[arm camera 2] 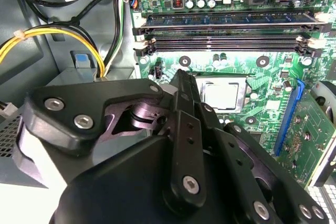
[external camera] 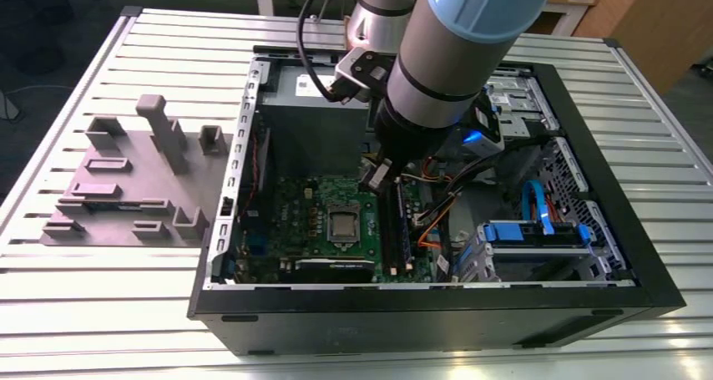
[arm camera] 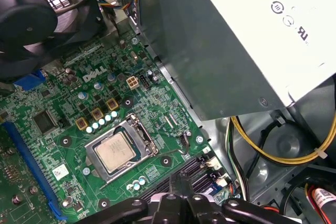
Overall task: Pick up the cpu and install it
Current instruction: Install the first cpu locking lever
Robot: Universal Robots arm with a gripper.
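The pincer (arm camera 2: 181, 85) hangs low inside the open computer case (external camera: 223, 263), just above the green board (external camera: 295, 221), and its two black fingers (arm camera 2: 184, 95) are pressed together with nothing between them. The cpu (arm camera: 116, 151) is not in the pincer: it lies flat in its square socket (arm camera: 132, 124) on the board, silvery top up, and the socket's metal frame is around it. In the second wrist view the cpu (arm camera 2: 221, 94) lies just past the fingertips. The first wrist view shows small gold and silver parts near the socket, the large grey box (arm camera: 226, 40) with a white label, and a black fan (arm camera: 26, 19). The exterior view shows the thick arm (external camera: 446, 71) reaching down into the case, and a grey fixture (external camera: 134, 179) on the slatted table (external camera: 100, 288) at the exterior view's left
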